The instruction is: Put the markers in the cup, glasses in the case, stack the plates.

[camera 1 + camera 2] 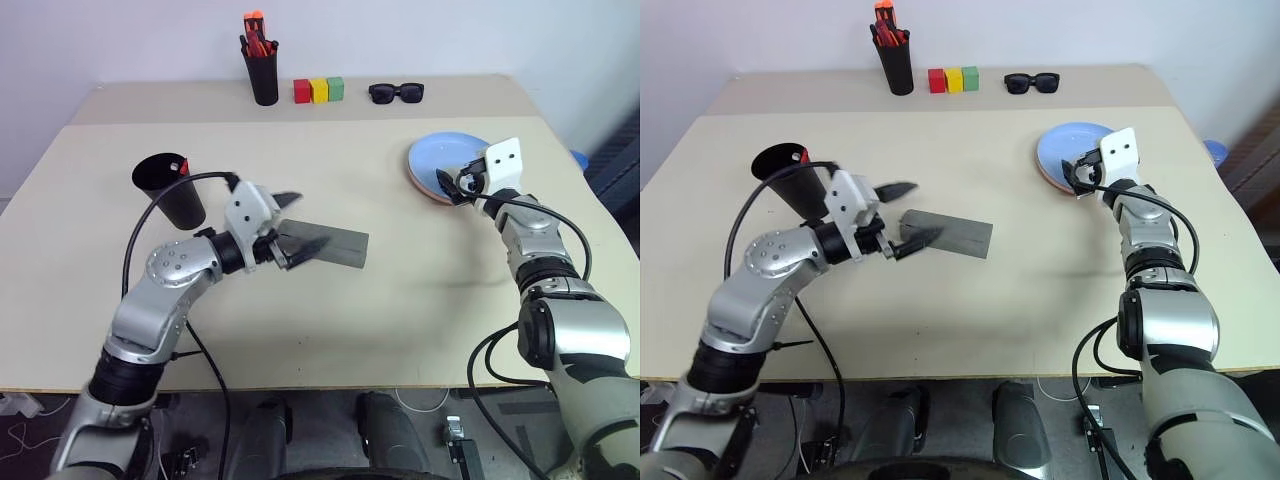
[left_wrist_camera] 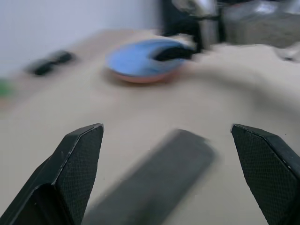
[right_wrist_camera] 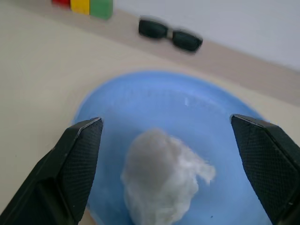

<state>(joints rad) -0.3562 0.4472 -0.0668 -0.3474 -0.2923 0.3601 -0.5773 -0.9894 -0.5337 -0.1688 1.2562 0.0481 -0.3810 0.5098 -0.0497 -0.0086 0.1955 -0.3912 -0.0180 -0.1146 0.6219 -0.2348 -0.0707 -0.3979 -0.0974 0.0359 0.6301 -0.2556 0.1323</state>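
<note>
A red marker stands inside the black cup at the left. My left gripper is open and hovers level over the near end of the shut grey case. The light blue plate rests on the pink plate at the right. A white crumpled lump lies in the blue plate. My right gripper is open over the plate's near rim, with nothing between its fingers. The glasses are in view.
At the back of the table stand a black pen holder with orange-red pens, three coloured blocks and black sunglasses. A black cable loops from my left arm past the cup.
</note>
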